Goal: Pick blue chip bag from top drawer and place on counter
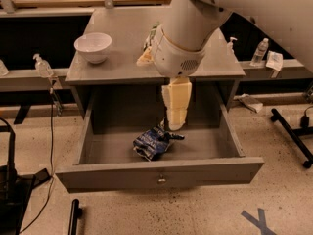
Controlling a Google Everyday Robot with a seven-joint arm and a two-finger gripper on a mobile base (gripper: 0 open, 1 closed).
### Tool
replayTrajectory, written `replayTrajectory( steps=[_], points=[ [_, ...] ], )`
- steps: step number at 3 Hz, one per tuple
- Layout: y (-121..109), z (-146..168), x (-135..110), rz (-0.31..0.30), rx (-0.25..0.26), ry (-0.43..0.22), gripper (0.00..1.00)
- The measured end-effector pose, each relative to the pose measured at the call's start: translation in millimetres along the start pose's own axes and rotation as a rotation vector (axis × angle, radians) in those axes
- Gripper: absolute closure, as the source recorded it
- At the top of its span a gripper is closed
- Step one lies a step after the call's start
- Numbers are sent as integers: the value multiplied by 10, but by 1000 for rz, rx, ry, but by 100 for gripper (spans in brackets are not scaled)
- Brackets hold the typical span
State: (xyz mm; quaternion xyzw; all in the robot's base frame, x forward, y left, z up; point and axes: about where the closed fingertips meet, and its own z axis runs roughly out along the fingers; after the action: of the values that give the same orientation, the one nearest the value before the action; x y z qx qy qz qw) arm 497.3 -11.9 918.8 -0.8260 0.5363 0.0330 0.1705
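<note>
Cream-coloured pincer (175,125) above the wide, open grey top drawer (156,173), its tip over the upper right edge of the small crumpled dark blue foil chip bag (152,145); the pincer is open. Risk of pinching only a thin slippery fold and dropping the bag short of the flat grey tabletop (122,62), or of shoving it aside. Glossy, creased, white-marked, lying loose mid-floor of the drawer.

From here my gripper (175,125) — matt cream plastic — hangs above the matt grey top drawer (156,173), near the crinkled, shiny foil of the blue chip bag (153,144); the counter (122,58) looks smooth, its white bowl (93,46) glossy.
</note>
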Motion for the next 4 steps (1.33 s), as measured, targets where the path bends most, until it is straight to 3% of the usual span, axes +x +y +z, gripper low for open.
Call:
replayTrajectory(
  steps=[1,2,3,4],
  points=[
    [0,0,0,0,0,0,0],
    [-43,153,-28,-40,-23,-52,0],
    [-61,683,-88,-140,-62,-184,0],
    [-7,1153,-152,-234,-60,-299,0]
  ],
)
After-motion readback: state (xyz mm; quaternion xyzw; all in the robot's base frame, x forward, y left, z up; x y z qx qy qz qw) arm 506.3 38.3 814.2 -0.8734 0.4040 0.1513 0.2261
